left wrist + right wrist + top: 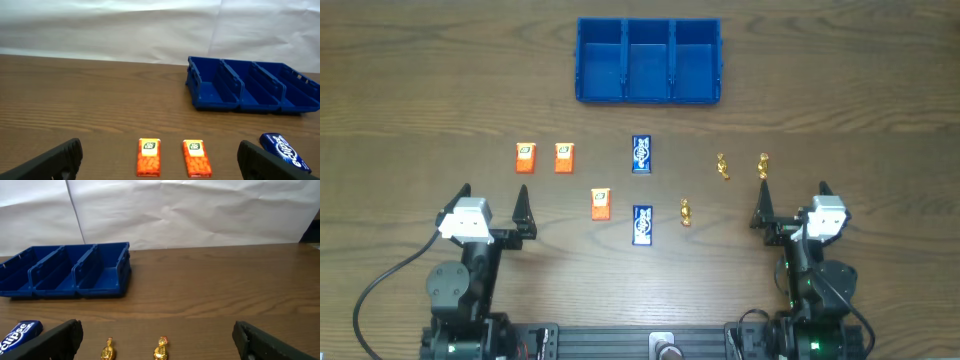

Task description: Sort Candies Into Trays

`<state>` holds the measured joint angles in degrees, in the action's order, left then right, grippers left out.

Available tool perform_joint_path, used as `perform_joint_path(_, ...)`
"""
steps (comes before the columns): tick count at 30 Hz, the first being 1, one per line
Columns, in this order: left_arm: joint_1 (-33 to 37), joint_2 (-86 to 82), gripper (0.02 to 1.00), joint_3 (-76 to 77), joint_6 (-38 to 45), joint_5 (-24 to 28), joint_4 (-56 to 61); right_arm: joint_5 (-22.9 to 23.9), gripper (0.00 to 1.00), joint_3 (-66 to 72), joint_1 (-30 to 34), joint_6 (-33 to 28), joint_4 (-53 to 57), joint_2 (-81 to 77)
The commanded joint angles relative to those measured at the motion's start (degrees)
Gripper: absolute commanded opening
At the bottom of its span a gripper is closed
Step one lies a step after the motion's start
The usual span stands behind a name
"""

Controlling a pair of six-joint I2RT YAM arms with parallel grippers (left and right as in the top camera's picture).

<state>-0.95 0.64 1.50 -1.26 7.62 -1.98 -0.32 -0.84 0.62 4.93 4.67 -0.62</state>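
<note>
Left gripper (495,200) and right gripper (792,198) both gape wide, empty, orange mint boxes (149,157) just ahead of the left one, probably light, rigid, slick, so pinch the long sides.

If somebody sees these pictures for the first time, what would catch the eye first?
First the blue tray with three empty compartments, at the far middle of the table. Then the candies in front of it, grouped by colour: three orange boxes toward the left arm, two blue packs in the middle, three gold sweets toward the right arm.
</note>
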Motion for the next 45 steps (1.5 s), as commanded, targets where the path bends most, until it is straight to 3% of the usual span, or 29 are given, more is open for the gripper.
perform_joint_path(1,0.2,-0.02,0.996,-1.18,0.44,-8.07,-2.49,-0.26,0.998,0.39,1.27,-0.7,0.07,0.24)
perform_joint_path(45,0.17,-0.04,0.998,-0.5,-1.81,-8.02,-2.34,-0.26,0.998,0.39,1.27,-0.7,0.07,0.24)
